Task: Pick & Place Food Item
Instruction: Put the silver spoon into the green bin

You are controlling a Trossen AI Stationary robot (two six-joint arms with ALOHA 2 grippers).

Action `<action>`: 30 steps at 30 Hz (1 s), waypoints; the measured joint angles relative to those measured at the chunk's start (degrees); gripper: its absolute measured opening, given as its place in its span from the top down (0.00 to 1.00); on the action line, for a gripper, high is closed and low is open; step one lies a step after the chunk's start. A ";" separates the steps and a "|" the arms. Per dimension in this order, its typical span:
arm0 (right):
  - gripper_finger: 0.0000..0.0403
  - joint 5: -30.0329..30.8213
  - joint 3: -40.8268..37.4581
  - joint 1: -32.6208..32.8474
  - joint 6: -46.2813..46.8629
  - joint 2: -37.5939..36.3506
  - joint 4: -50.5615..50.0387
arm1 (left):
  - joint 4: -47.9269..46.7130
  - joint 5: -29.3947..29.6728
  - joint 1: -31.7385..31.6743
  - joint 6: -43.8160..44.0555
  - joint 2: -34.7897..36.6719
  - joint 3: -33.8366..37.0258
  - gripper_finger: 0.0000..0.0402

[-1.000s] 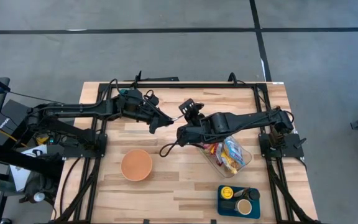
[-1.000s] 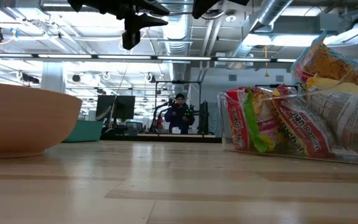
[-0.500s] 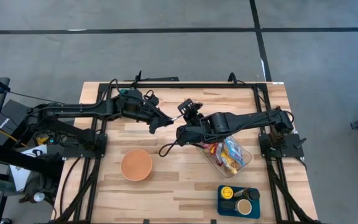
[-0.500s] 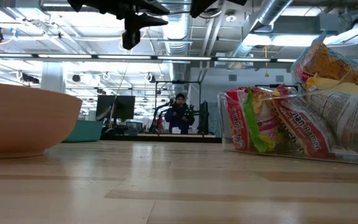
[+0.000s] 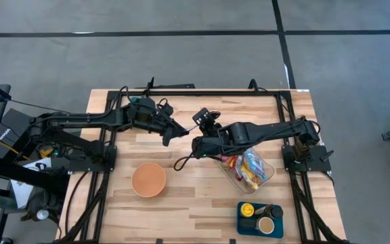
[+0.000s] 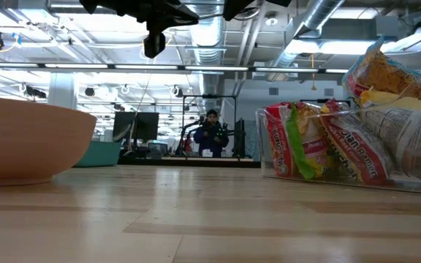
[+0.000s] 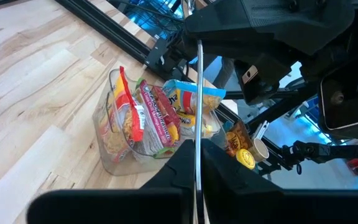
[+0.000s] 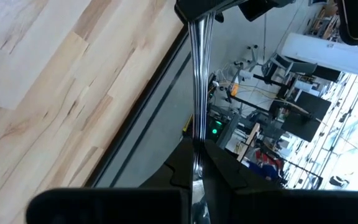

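Above the table's middle, my left gripper (image 5: 180, 131) and my right gripper (image 5: 200, 134) meet tip to tip. Both are shut on one thin, flat silvery item (image 7: 197, 93), which shows edge-on as a narrow strip (image 8: 199, 74); I cannot tell what it is. It spans the short gap between the two grippers, well clear of the table. An orange bowl (image 5: 148, 179) rests on its base on the table near the front left. A clear bin (image 5: 249, 169) of food packets stands to the right. My left gripper pinches one end of the silvery item (image 7: 197, 140) between its two fingers, coming from the table's left and slanting slightly down. The item runs straight on from the fingers, lifted clear. My right gripper pinches the item's other end (image 8: 196, 142) between its two fingers, coming from the table's right and slanting down. The item lies along the fingers and is clear of the table.
A blue tray (image 5: 259, 218) with small cups sits at the front right. Black frame rails (image 5: 202, 93) run along the far edge and both sides. In the low view a person (image 6: 210, 135) shows far behind the table. Bare wood lies between the bowl and the bin.
My left gripper's fingers have shut on the silvery item, taking hold of it while my right gripper keeps its grip. Neither arm has shifted.
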State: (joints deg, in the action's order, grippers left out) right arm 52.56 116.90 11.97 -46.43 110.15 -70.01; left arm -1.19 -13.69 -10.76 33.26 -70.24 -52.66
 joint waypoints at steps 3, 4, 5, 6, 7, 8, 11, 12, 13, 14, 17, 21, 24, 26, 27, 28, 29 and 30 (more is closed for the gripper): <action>0.97 -0.01 0.00 0.00 -0.08 0.00 0.03 | 0.00 0.02 0.00 0.02 0.00 0.00 0.97; 0.96 -0.01 0.00 0.00 -0.10 0.00 0.10 | -0.03 0.02 0.00 0.02 0.00 0.00 0.97; 0.96 -0.01 0.00 0.00 -0.12 0.00 0.21 | -0.03 0.02 0.00 0.02 0.01 0.00 0.97; 0.95 -0.01 0.00 0.00 -0.12 0.00 0.21 | -0.03 0.02 0.00 0.02 0.02 0.00 0.97; 0.94 -0.01 0.00 0.00 -0.14 0.00 0.23 | -0.03 0.02 0.00 0.02 0.00 0.00 0.98; 0.92 -0.02 0.00 -0.04 -0.18 0.00 0.23 | -0.03 0.04 0.00 0.06 0.02 0.00 0.99; 0.87 -0.17 0.02 0.00 -0.29 0.00 0.87 | -0.39 0.63 -0.05 0.26 0.00 0.00 0.98; 0.86 -0.21 0.02 0.04 -0.29 0.00 1.16 | -0.30 0.66 -0.05 0.26 0.00 0.02 0.98; 0.85 -0.21 0.02 0.07 -0.29 0.00 1.67 | -0.18 0.67 -0.07 0.26 0.00 0.00 0.98; 0.84 -0.23 0.02 0.09 -0.29 0.00 2.02 | -0.18 0.65 -0.07 0.26 0.00 0.00 0.99; 0.81 -0.21 0.02 0.09 -0.26 0.00 1.95 | -0.16 0.35 -0.07 0.25 0.00 0.02 0.99; 0.78 -0.20 0.02 0.14 -0.12 0.00 1.96 | -0.15 0.70 -0.07 0.24 0.00 0.00 0.99; 0.75 -0.17 0.02 0.35 -0.10 0.00 1.96 | -0.13 0.70 -0.35 0.24 0.00 0.00 0.99; 0.74 -0.15 0.02 0.40 0.07 0.00 1.98 | -0.13 0.70 -0.59 0.24 0.01 0.00 0.99; 0.72 -0.13 0.02 0.39 0.65 0.00 1.96 | -0.15 0.70 -0.66 0.25 0.00 0.00 0.99; 0.71 -0.11 0.02 0.39 1.54 0.00 1.96 | -0.16 0.70 -0.66 0.24 0.00 0.00 0.99; 0.70 -0.04 0.02 0.38 2.53 0.00 1.96 | -0.15 0.70 -0.66 0.24 0.01 0.01 0.99; 0.69 0.01 0.02 0.32 3.26 0.00 1.96 | -0.16 0.70 -0.66 0.26 0.00 0.00 0.99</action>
State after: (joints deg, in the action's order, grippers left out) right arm 52.57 116.92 12.29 -43.16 110.15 -68.05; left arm -1.34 -12.99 -11.42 33.51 -70.24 -52.66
